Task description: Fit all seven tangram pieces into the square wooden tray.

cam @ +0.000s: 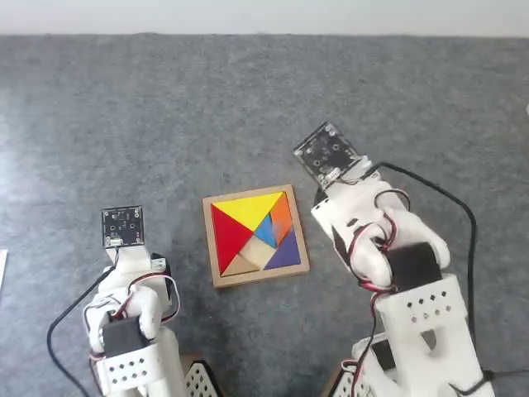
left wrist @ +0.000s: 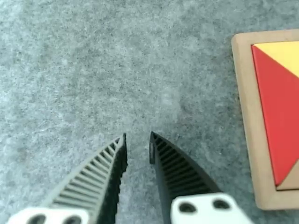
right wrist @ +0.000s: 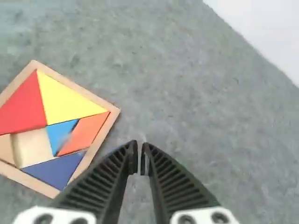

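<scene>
Over the grey, felt-like tabletop [left wrist: 93,60], the left gripper [left wrist: 138,136] hangs released, its ribbed dark fingers [left wrist: 105,172] slightly apart with nothing between them. It is near the left side of the square wooden tray [cam: 214,248]. On the tray's other side, the right gripper [right wrist: 139,143] is clenched almost tip to tip, also on nothing, above bare covering just off one tray edge.

The tray lies flat between the two arms, slightly turned. Its tangram pieces sit inside: a yellow triangle [cam: 248,211], a red triangle [cam: 227,236], an orange piece [cam: 282,217], a small light blue piece [cam: 265,232], a dark blue piece [cam: 285,251] and plain wood pieces [cam: 248,260].

The grey covering runs to the far edge, where a pale wall [cam: 264,16] begins.
</scene>
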`<state>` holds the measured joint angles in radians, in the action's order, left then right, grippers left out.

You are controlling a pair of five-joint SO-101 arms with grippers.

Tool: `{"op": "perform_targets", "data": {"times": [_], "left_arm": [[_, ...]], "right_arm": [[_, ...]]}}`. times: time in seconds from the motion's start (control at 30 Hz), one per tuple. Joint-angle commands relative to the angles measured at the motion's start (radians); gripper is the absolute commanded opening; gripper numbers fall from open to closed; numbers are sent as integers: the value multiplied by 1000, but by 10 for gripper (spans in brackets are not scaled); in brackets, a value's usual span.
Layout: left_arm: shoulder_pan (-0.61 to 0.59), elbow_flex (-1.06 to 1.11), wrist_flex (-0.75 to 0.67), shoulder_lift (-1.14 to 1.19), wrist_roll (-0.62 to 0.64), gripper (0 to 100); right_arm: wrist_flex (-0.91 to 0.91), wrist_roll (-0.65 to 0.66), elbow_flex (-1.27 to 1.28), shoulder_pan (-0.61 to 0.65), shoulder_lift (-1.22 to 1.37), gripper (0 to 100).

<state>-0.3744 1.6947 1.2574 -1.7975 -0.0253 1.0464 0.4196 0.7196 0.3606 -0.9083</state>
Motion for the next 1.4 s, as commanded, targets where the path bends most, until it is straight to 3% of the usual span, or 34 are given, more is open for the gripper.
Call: {"op": "perform_targets", "data": {"times": [0.0, 0.27, 0.47, 0.67, 0.9, 1.17, 1.37], "left_arm": [[-6, -12, 3, -18, -2, 80], [-6, -12, 3, -18, -2, 80], [-6, -12, 3, -18, -2, 80], [-6, -12, 3, -18, -2, 80], [-6, -12, 3, -18, -2, 80], [-6, -12, 3, -18, -2, 80], [-6, -12, 3, -18, -2, 80]], "right_arm": [[-36, -12, -34, -27, 73, 42], [73, -74, -183, -102, 222, 42], [73, -43, -190, -101, 283, 50], [81, -89, -238, -143, 524, 218], [91, -221, -226, -157, 723, 242], [47, -144, -206, -150, 825, 243], [7, -126, -218, -154, 881, 329]]}}
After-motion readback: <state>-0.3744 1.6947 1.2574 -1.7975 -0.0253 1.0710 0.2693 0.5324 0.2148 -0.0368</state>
